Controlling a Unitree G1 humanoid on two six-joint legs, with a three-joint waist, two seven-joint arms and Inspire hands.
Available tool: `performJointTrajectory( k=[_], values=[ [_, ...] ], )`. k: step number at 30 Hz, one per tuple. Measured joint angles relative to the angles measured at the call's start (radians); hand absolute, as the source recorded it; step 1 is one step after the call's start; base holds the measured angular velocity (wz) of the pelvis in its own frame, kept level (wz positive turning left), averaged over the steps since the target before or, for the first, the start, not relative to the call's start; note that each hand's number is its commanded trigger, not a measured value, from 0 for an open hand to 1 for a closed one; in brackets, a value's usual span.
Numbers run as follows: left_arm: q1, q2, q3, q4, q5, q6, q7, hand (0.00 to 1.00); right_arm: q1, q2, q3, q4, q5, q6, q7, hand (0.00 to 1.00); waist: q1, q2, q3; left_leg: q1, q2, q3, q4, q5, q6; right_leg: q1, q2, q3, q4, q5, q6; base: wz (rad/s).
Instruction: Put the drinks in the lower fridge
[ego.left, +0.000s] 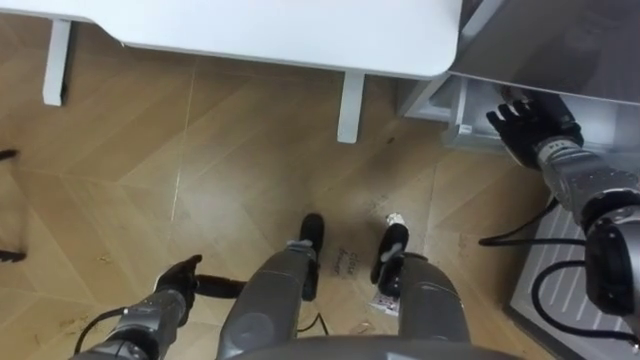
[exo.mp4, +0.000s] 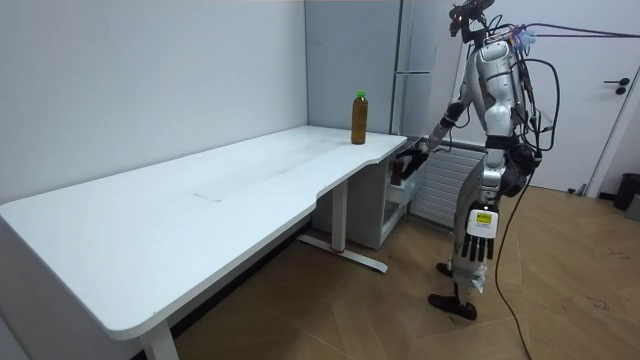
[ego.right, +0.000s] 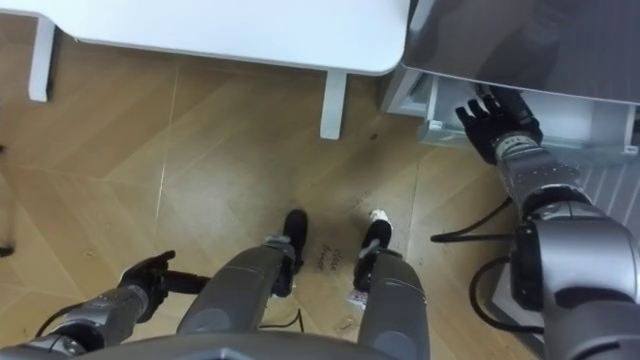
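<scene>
- Both hands read as empty; no drink in either.
- Right hand (ego.left: 522, 125): fingers straight and spread, holding nothing, fingertips inside the open lower compartment (ego.left: 455, 110) of the fridge (ego.left: 560, 45).
- Right arm: stretched forward and down from the shoulder, wrist roughly in line with the forearm.
- Left hand (ego.left: 178, 280): low beside the left leg, fingers relaxed, idle.
- Stance, per the room view: upright on both feet before the fridge, just past the end of the table (exo.mp4: 200, 200).
- Contents of the lower compartment: cannot tell.
- Drink located: bottle (exo.mp4: 359, 117) with a green cap, upright on the table near the far corner, close to the edge beside the fridge, well apart from both hands.
- Step in hand, as judged: working at the lower compartment, either opening it or leaving it; bottle not yet fetched.
- Progress, as judged: at least this bottle left to stow.
- Next move: draw the right hand clear of the lower compartment, turn toward the far corner of the table, reach over its edge.
- Close fingers and thumb round the bottle's body below the cap; keep upright during the carry.
- Lower to compartment height, likely with a bend, and set down inside before releasing.
- Caution: tall narrow bottle, probably easy to tip on a glancing touch; approach square.
</scene>
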Motion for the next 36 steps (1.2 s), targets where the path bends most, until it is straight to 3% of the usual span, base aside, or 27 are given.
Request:
performJointTrajectory(
  k=[10, 14, 20, 24, 28, 33, 36],
  values=[
    [-0.009, 0.000, -0.004, 0.000, 0.000, 0.000, -0.002, 0.00, 0.009, 0.000, 0.002, 0.000, -0.001, -0.006, 0.014, 0.00, -0.002, 0.001, -0.0006, 0.013, 0.000, 0.000, 0.009, 0.000, 0.000, 0.016, 0.000, -0.004, 0.006, 0.000, 0.000, 0.00],
    [-0.011, -0.003, -0.004, -0.001, 0.001, 0.000, 0.000, 0.00, 0.050, 0.002, 0.002, 0.014, -0.002, -0.010, 0.045, 0.00, 0.000, 0.013, -0.0058, 0.058, 0.012, -0.003, -0.011, -0.001, 0.000, 0.081, 0.017, -0.018, -0.050, 0.018, 0.001, 0.00],
    [-0.023, -0.004, -0.002, -0.004, 0.003, -0.001, -0.002, 0.00, 0.084, 0.002, -0.007, 0.014, -0.020, -0.011, 0.057, 0.00, -0.012, 0.018, -0.0081, 0.097, 0.013, -0.001, -0.024, -0.001, 0.001, 0.120, 0.020, -0.018, -0.067, 0.021, 0.004, 0.00],
    [-0.021, -0.004, 0.000, -0.004, 0.008, -0.003, -0.006, 0.00, 0.108, 0.002, -0.008, -0.003, -0.008, -0.024, 0.057, 0.00, -0.014, 0.028, -0.0153, 0.126, 0.016, 0.005, -0.043, -0.001, 0.001, 0.145, 0.027, -0.009, -0.084, 0.023, 0.006, -0.06],
    [-0.017, -0.003, 0.006, -0.006, 0.025, -0.004, -0.021, 0.00, 0.146, 0.002, -0.018, -0.003, -0.009, -0.039, 0.060, 0.00, -0.025, 0.048, -0.0280, 0.178, 0.020, 0.007, -0.065, -0.001, 0.000, 0.198, 0.033, -0.010, -0.110, 0.023, 0.007, -0.02],
    [0.001, -0.001, 0.041, -0.007, 0.022, -0.006, -0.012, 0.00, 0.214, 0.003, -0.045, -0.004, -0.006, -0.047, 0.085, 0.00, -0.033, 0.048, -0.0362, 0.256, 0.026, 0.030, -0.107, -0.002, 0.001, 0.262, 0.039, -0.004, -0.135, 0.022, 0.010, -0.09],
    [0.016, -0.001, 0.041, -0.013, 0.054, -0.006, -0.009, 0.00, 0.251, 0.018, -0.052, -0.010, -0.017, -0.049, 0.095, 0.00, -0.054, 0.043, -0.0401, 0.294, 0.032, 0.031, -0.122, -0.004, -0.002, 0.308, 0.051, -0.002, -0.168, 0.027, 0.011, -0.03]
  ],
)
